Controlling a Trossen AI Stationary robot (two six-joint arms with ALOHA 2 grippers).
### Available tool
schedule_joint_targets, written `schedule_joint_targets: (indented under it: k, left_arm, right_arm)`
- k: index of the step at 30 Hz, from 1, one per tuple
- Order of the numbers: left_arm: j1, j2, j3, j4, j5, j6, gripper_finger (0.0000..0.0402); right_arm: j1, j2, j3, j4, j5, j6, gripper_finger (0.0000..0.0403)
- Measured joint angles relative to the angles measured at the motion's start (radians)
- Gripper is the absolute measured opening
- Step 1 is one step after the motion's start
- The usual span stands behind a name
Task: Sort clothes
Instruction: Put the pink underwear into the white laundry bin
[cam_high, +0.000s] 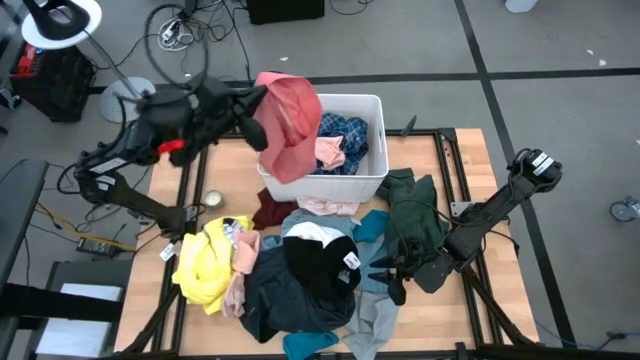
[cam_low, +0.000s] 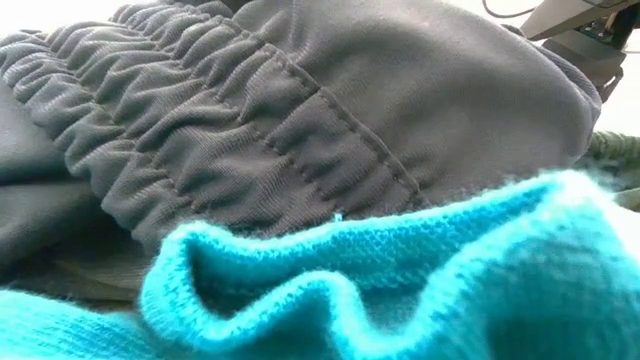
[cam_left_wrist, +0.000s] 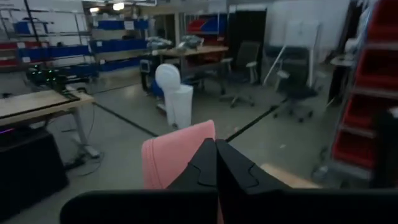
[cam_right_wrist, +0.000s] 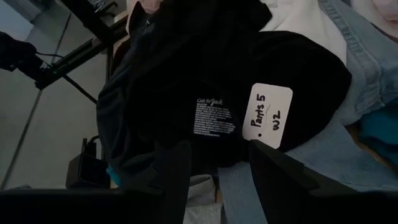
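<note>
1. The left gripper (cam_high: 262, 100) is clenched on a pink garment (cam_high: 290, 125), fingers (cam_left_wrist: 233, 171) pressed together with the cloth pinched between them. The garment hangs straight down from it, high above the left wall of the white bin (cam_high: 372, 178).

2. Beyond that cloth, inside the bin, lie a blue plaid piece (cam_high: 345, 130) and another pale pink one (cam_high: 330, 152). So the step in hand reads as carrying the pink garment to the bin, close to the drop.

3. The right gripper (cam_high: 390, 272) hovers above the table with its jaws spread and nothing between them. Just ahead of its fingertips is a black garment (cam_right_wrist: 205, 93) carrying a white tag (cam_right_wrist: 270, 115) that reads "Pants 5".

4. The rest of the clothes lie in a heap beyond the right gripper: yellow (cam_high: 200, 262) at the far side, dark grey (cam_high: 280, 300) and teal (cam_high: 372, 225) close by, dark green (cam_high: 415, 205) beside the arm, light denim (cam_high: 375, 315) under its fingers, maroon (cam_high: 270, 208) near the bin.

5. The low view is filled by grey gathered fabric (cam_low: 300, 110) and teal knit (cam_low: 400, 280), so it says little; the grey is probably a waistband in the heap.

6. Next, in my judgement: the left needs to move further over the bin before releasing, since much of the cloth hangs outside the wall. The right must push forward onto the black garment and close on a single layer, not the tag or the denim below.
</note>
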Motion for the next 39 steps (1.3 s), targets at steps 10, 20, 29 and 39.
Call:
schedule_joint_targets:
  k: [10, 20, 29, 39]
  left_arm:
    - [0.185, 0.141, -0.001, -0.128, 0.288, -0.072, 0.0]
    - [0.264, 0.364, -0.002, -0.228, 0.504, -0.108, 0.0008]
    - [0.313, 0.482, -0.002, -0.346, 0.593, -0.155, 0.0079]
    - [0.282, 0.419, -0.002, -0.393, 0.661, -0.096, 0.0124]
  right_arm:
    - [0.0, 0.0, 0.0, 0.001, 0.0, -0.014, 0.0163]
    - [0.0, 0.0, 0.0, 0.001, 0.0, -0.02, 0.0163]
    - [0.0, 0.0, 0.0, -0.005, 0.0, -0.025, 0.0163]
    - [0.0, 0.0, 0.0, -0.006, 0.0, -0.05, 0.0163]
